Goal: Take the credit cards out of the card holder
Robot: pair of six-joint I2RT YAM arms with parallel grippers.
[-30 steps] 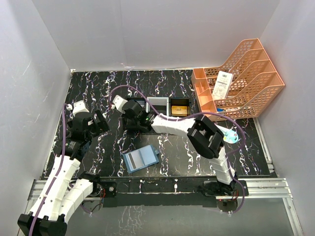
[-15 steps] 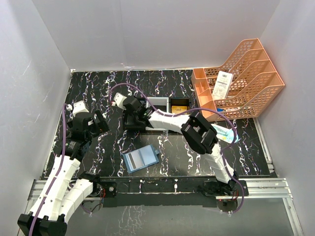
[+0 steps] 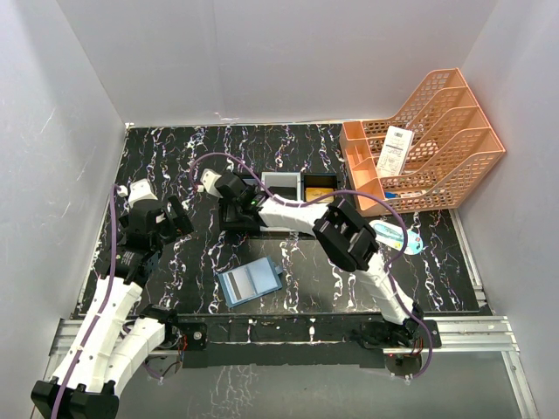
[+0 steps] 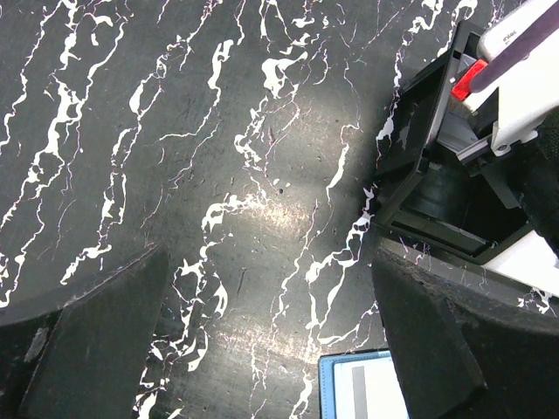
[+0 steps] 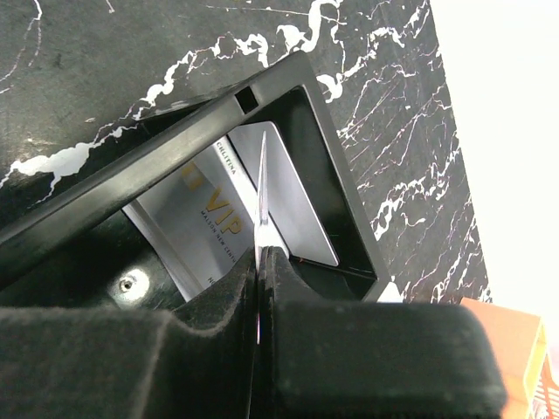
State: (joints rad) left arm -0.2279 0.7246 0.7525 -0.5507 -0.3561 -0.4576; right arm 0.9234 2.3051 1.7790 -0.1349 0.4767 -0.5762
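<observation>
The card holder [image 3: 250, 281] lies open on the black marbled table, teal-blue with a pale inner pocket; its corner also shows in the left wrist view [image 4: 362, 390]. My right gripper [image 3: 238, 209] is over the left compartment of the black tray [image 3: 262, 179]. In the right wrist view it [image 5: 260, 253] is shut on a thin credit card [image 5: 260, 196] seen edge-on, above a greyish VIP card [image 5: 205, 231] lying in that compartment. A grey card [image 3: 281, 187] and a gold card [image 3: 320, 190] lie in the other compartments. My left gripper [image 3: 179, 216] is open and empty [image 4: 262, 349], left of the tray.
An orange file rack [image 3: 437, 131] stands at the back right with a white barcoded slip [image 3: 395, 148] in it. A white-and-light-blue oval case [image 3: 395, 237] lies by the right arm. White walls close in the table on three sides.
The right arm's elbow has swung left while its gripper stayed at the tray's left compartment, shifting slightly. The left arm and the card holder have not moved.
</observation>
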